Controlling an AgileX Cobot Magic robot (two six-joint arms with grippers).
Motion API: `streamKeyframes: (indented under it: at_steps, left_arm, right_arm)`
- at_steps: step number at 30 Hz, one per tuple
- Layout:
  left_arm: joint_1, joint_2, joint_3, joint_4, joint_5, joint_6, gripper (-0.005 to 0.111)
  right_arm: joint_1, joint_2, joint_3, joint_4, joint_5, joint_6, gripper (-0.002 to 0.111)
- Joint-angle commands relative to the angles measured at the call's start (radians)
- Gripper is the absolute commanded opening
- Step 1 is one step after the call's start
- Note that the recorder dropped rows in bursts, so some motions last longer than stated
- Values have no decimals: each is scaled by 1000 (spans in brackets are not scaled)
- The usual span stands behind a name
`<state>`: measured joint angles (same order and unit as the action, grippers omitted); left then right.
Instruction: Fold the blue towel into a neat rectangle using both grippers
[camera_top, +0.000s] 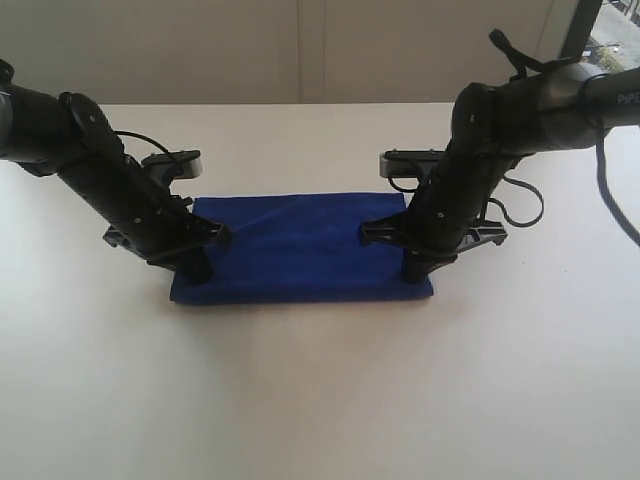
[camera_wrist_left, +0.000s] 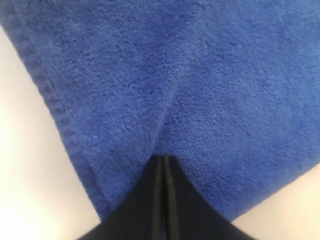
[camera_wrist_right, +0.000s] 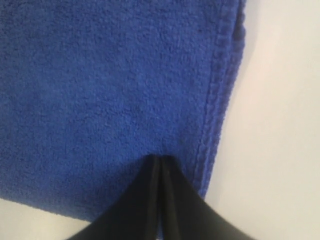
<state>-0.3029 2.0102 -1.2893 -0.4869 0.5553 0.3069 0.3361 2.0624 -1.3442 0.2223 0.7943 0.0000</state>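
Note:
The blue towel (camera_top: 300, 250) lies flat on the white table as a wide rectangle. My left gripper (camera_top: 197, 270) stands on it near its front left corner and my right gripper (camera_top: 415, 272) near its front right corner. In the left wrist view the jaws are shut at the left gripper (camera_wrist_left: 164, 157), and a crease in the blue towel (camera_wrist_left: 200, 75) runs up from the tips. In the right wrist view the right gripper (camera_wrist_right: 160, 158) is shut too, its tips in the plush of the blue towel (camera_wrist_right: 100, 75), just inside the stitched hem (camera_wrist_right: 215, 115). No white tag shows.
The white table (camera_top: 320, 400) stretches bare around the towel on all sides. A pale wall stands behind its far edge. Both black arms lean in over the towel's short ends, with loose cables (camera_top: 520, 205) hanging by the right arm.

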Motion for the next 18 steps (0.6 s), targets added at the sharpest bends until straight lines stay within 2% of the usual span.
streamKeyframes:
  at_steps: [1, 11, 15, 18]
  left_arm:
    - [1, 6, 8, 47, -27, -19, 0]
    - [1, -149, -50, 47, 62, -19, 0]
    - [2, -228, -71, 48, 129, -29, 0]
    - [23, -277, -71, 99, 189, -125, 0]
  right_arm:
    - [-6, 4, 8, -37, -7, 6, 0]
    - [-6, -166, 8, -37, -64, 10, 0]
    - [-8, -262, 8, -37, -18, 32, 0]
    - [-10, -322, 8, -37, 51, 32, 0]
